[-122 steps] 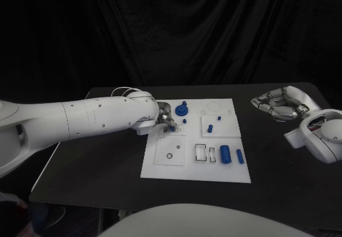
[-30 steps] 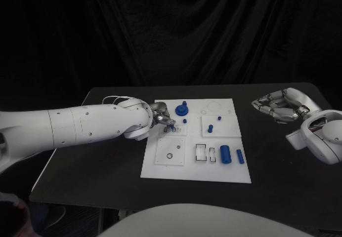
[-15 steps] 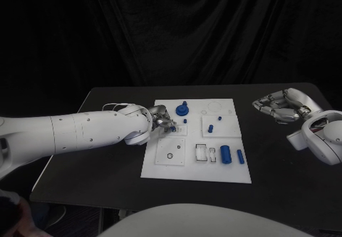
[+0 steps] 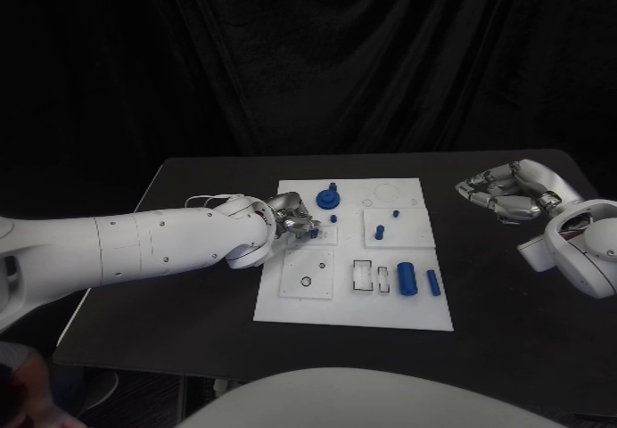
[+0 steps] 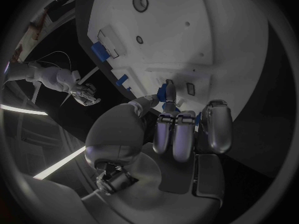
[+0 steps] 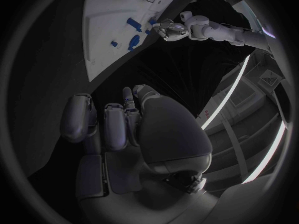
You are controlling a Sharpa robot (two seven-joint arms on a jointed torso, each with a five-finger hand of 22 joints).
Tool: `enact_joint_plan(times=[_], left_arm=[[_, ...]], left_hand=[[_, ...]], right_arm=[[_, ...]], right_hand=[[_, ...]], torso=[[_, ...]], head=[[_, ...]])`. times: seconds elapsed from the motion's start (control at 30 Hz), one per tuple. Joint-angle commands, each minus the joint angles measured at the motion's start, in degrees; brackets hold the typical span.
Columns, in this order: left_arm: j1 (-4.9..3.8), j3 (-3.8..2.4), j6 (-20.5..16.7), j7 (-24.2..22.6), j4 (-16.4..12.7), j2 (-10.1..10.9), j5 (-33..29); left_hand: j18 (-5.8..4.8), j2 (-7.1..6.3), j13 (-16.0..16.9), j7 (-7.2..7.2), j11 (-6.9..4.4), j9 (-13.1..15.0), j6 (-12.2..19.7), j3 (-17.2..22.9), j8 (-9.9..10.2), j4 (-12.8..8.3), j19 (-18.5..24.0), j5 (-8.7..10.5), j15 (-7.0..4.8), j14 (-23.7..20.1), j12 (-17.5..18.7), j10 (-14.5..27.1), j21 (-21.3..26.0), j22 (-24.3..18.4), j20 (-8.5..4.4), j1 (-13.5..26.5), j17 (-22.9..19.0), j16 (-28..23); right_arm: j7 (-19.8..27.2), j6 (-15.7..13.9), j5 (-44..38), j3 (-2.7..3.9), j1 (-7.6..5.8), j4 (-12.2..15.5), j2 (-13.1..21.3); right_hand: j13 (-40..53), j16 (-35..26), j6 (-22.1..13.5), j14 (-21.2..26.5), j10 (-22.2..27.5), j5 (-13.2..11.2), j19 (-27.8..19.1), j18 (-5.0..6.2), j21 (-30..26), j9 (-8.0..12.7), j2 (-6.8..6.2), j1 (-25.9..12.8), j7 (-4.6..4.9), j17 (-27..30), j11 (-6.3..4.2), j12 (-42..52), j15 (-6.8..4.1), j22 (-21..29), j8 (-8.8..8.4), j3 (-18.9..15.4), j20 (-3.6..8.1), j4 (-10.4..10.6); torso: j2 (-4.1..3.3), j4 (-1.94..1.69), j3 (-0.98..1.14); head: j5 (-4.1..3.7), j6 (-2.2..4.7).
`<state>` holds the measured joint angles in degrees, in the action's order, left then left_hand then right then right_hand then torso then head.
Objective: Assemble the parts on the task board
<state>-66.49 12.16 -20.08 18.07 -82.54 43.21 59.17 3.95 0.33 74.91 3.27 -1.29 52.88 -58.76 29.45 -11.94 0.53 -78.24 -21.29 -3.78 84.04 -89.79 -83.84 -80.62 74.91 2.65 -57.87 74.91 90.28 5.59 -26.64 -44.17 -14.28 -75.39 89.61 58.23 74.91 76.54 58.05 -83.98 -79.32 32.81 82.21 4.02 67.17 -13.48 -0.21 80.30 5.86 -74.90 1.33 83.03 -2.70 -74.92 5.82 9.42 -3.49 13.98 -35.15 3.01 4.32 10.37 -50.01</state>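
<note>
Holding a small blue part (image 5: 165, 91) between my left hand's (image 4: 293, 219) fingertips (image 5: 169, 128), I keep it pressed at the seat on the small raised plate (image 4: 316, 235) near the left edge of the task board (image 4: 355, 312). Over the last few seconds my left forearm has swung lower and flatter across the table (image 4: 154, 294), while the hand itself has barely shifted from that plate. I read that as a change of wrist angle around a fixed point: I am working the part into its seat, not carrying it anywhere. Whether it has gone fully home I cannot tell, since my fingers cover the seat.

My right hand (image 4: 505, 192) stays well to the right of the task board, over the bare table, its fingers curled in loosely; I see nothing in it, and it has not moved.

Right of my left hand on the board, the blue knob (image 4: 328, 195) stands upright toward the far edge, a short peg (image 4: 380, 233) stands on the square plate beside it, and the thick blue cylinder (image 4: 407, 277) and slim blue rod (image 4: 433, 283) lie loose toward the board's near right corner. Those loose pieces mean most of the assembly is yet to do.
</note>
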Motion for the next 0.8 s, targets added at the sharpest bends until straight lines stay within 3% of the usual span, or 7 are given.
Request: enact_joint_plan(times=[0.03,0.37,0.8], left_arm=[[0.18,-0.04,-1.91,-1.71,-0.01,0.05,-0.18],[0.38,-0.04,-1.13,-0.85,0.08,0.46,-0.18],[0.67,-0.04,0.43,0.13,0.5,0.4,-0.18]], left_hand=[[0.07,-0.05,15.09,-0.29,0.21,0.09,0.11,3.42,0.38,-3.04,0.3,0.32,-0.06,5.96,-0.21,-6.16,0.21,0.96,0.01,0.49,15.09,-0.28],[0.08,-0.09,15.09,-0.34,0.2,0.1,0.08,2.93,0.59,-2.57,0.28,1.4,-0.04,5.96,-0.21,-6.16,0.25,1.0,0.05,0.43,15.09,-0.28],[0.14,-0.17,15.09,-0.26,0.29,-0.14,0.06,-0.07,1.81,0.67,0.41,6.33,0.05,5.96,-0.21,-6.16,0.62,1.0,0.17,0.79,15.09,-0.28]], right_arm=[[-0.6,-0.13,-0.29,0.04,0.19,0.08,0.12],[-0.64,-0.03,-0.29,0.04,0.29,0.03,0.18],[-0.73,0.09,-0.29,0.04,0.39,0.03,0.21]], right_hand=[[0.78,-0.34,-0.16,-1.82,0.32,0.37,-0.48,1.0,-0.17,-0.07,-0.23,0.52,0.18,-1.8,-0.02,-0.37,0.04,-6.91,-0.29,0.0,0.04,-0.38],[0.79,-0.32,-0.11,-1.82,0.3,0.42,-0.48,1.01,-0.24,-0.09,-0.31,0.52,0.18,-1.81,-0.01,-0.37,0.05,-6.9,-0.27,-0.02,0.03,-0.41],[0.79,-0.32,-0.11,-1.82,0.3,0.42,-0.48,1.01,-0.24,-0.09,-0.31,0.52,0.18,-1.81,-0.01,-0.37,0.05,-6.9,-0.27,-0.02,0.03,-0.41]], torso=[[-0.01,0.06,-0.01],[-0.01,0.01,-0.02],[0.06,-0.07,-0.05]], head=[[0.07,0.01],[0.14,0.01],[-0.08,0.01]])
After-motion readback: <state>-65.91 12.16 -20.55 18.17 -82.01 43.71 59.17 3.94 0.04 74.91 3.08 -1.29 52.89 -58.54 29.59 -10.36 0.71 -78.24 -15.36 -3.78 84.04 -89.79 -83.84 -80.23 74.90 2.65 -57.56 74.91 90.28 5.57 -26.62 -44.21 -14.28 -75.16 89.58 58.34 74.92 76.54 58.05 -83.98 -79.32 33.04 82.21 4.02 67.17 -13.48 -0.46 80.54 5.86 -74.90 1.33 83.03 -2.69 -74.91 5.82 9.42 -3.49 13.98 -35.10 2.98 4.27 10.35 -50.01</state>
